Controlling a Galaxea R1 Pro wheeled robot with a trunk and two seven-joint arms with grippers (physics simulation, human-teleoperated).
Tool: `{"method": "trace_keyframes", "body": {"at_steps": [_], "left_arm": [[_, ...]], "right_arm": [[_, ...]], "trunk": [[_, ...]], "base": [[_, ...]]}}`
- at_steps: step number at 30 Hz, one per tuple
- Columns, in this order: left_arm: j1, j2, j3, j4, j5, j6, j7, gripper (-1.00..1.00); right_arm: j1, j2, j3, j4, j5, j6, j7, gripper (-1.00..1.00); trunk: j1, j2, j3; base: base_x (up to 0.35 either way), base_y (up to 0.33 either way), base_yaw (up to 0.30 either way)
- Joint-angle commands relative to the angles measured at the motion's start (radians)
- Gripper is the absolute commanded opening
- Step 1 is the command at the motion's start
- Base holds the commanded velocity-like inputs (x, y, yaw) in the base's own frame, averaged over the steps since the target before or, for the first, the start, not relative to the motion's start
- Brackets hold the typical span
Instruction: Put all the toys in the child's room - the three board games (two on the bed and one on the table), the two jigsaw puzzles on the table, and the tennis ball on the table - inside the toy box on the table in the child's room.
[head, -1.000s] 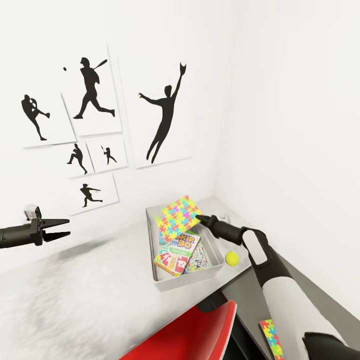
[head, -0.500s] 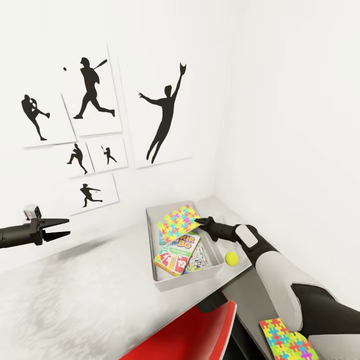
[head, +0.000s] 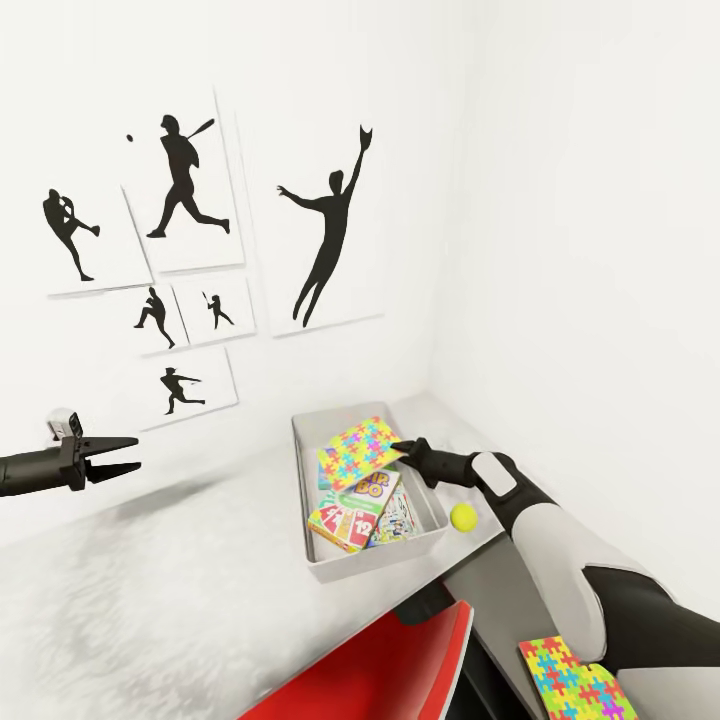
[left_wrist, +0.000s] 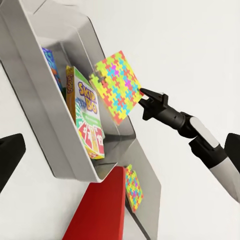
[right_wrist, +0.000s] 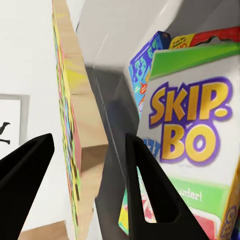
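So in the head view, the toy box (head: 340, 562) is seen sitting on the white table (head: 180, 570) near the corner, with the board games (head: 357, 505) leaning inside it. One jigsaw puzzle (head: 358, 452) is tilted over the far end of the box, its edge right at the right tool (head: 401, 447). The tennis ball (head: 463, 516) is parked on the table just beside the box's right wall, and a second jigsaw puzzle (head: 570, 683) is lying on the lower grey side unit (head: 520, 590). The left tool (head: 128, 452) is held out over the table, spread wide with nothing in it. From the left wrist view, the puzzle (left_wrist: 116, 87) is shown slanting above the box (left_wrist: 60, 145), the right tool's (left_wrist: 145, 97) tips at its edge. In the right wrist view, the puzzle (right_wrist: 70, 125) is seen edge-on between the two spread fingers (right_wrist: 145, 185), not pinched, so the right tool is released.
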Motion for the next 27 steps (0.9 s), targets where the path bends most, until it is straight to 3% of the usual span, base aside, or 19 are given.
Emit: {"method": "trace_keyframes", "body": {"at_steps": [1,17,18,27], "left_arm": [[-0.002,0.001,-0.006,0.001,0.005,0.008,-0.004,1.00],[-0.002,0.000,-0.007,0.001,0.005,0.007,-0.004,1.00],[-0.002,0.000,-0.007,0.001,0.005,0.007,-0.004,1.00],[-0.002,0.000,-0.007,0.001,0.005,0.007,-0.004,1.00]], "right_arm": [[-0.001,-0.003,-0.008,0.000,0.004,0.006,-0.001,-1.00],[-0.001,-0.010,-0.008,0.027,0.004,0.054,-0.008,-1.00],[-0.001,-0.010,-0.008,0.032,0.004,0.055,-0.009,1.00],[0.001,-0.009,-0.008,0.043,0.004,0.102,-0.057,1.00]], "trunk": [[0.001,-0.002,-0.002],[0.001,-0.002,-0.002],[0.001,-0.002,-0.002],[0.001,-0.002,-0.002]], "base": [[0.000,0.000,0.000],[0.000,0.000,0.000],[0.000,0.000,0.000],[0.000,0.000,0.000]]}}
